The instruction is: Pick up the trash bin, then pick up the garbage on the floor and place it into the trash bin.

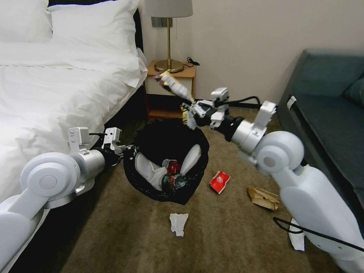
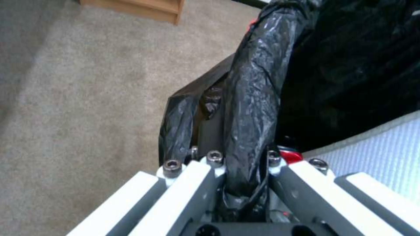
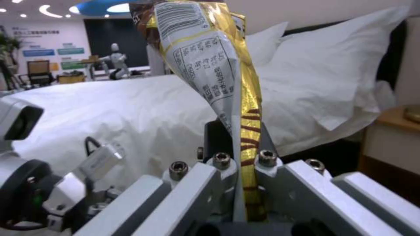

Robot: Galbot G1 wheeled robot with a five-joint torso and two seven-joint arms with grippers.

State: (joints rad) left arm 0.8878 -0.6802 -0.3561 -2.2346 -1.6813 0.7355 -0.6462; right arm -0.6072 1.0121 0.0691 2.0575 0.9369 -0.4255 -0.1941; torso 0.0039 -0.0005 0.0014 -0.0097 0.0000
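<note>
Left claw [image 1: 127,148] pinched on rim of trash bin [image 1: 167,140], bin tilted w/ two white slippers [image 1: 189,159], red can [image 1: 173,167] & bottle [image 1: 172,181] inside. Right claw [image 1: 189,108] clamped on gold wrapper [image 1: 172,84], above bin's far rim. On floor [image 1: 227,235] below right claw: red packet [image 1: 219,181], brown paper bag [image 1: 263,198], white tissue [image 1: 178,223].

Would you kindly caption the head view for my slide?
Left gripper holds the trash bin by its rim while right gripper lifts a gold wrapper above it.
</note>
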